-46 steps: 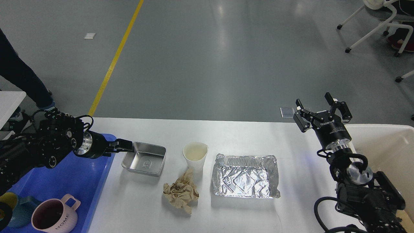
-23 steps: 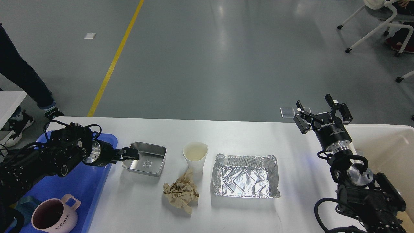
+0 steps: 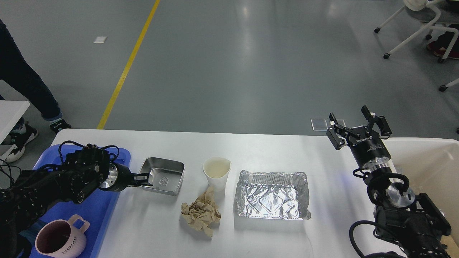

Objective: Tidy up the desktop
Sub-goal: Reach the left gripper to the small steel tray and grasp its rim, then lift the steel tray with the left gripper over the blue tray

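Far left, a pink mug (image 3: pixel 61 239) sits in the blue tray (image 3: pixel 95 209). My left gripper (image 3: pixel 145 178) is at the steel tin's (image 3: pixel 162 176) near-left rim; whether it's clamped, I can't tell. Then paper cup (image 3: pixel 216 173), crumpled paper (image 3: pixel 200 213), foil tray (image 3: pixel 271 195), all on the white desktop (image 3: pixel 276 147) spanning my view. My right gripper (image 3: pixel 358 124) hovers, fingers spread, beside the cream bin (image 3: pixel 426 161).

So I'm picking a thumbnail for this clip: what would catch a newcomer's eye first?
Probably the shiny foil tray in the middle of the white desktop, with a crumpled brown paper and a paper cup to its left. Next, the left gripper at the near-left rim of a steel dish, beside the blue tray.
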Controlling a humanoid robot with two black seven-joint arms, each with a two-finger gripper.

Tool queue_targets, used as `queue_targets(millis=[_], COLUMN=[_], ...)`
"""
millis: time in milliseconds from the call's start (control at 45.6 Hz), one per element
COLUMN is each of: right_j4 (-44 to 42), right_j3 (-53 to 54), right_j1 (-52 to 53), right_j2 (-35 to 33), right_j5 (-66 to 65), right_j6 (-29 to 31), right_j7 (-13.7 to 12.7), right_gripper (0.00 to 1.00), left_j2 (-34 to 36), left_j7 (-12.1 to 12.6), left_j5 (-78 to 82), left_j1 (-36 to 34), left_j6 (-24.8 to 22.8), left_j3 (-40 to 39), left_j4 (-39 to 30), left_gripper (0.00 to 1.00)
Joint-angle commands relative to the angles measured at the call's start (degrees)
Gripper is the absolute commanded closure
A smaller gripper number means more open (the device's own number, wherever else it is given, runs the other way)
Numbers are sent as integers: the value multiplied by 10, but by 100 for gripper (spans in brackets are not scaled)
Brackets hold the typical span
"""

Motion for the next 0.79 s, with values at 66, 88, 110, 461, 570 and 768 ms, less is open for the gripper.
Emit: queue_targets(millis=[66,88,110,461,570,768], right_j4=[0,0,0,0,0,0], right_j3=[0,0,0,0,0,0], right_j1=[-4,-4,-5,-6,-6,-7], right_j2=[-1,-1,-1,-1,-2,-3], right_j5=[0,0,0,0,0,0], right_j6=[1,1,1,1,1,1], right_j7=[0,0,0,0,0,0], right_gripper=[0,0,0,0,0,0], left_j2=[-6,-7,-10,-3,6,59], left_j7=[3,0,-1,-9,-18,-56], left_j5=[-7,-9,-13,-19,-19,-18], left_j1=[2,-1,-1,-7,-12,-21], left_j6=[9,8,6,-23,-38,-68], left_j3=[1,1,1,2,1,0], left_j4=[5,5,5,3,2,-5], left_gripper=[73,74,74,100,100,100])
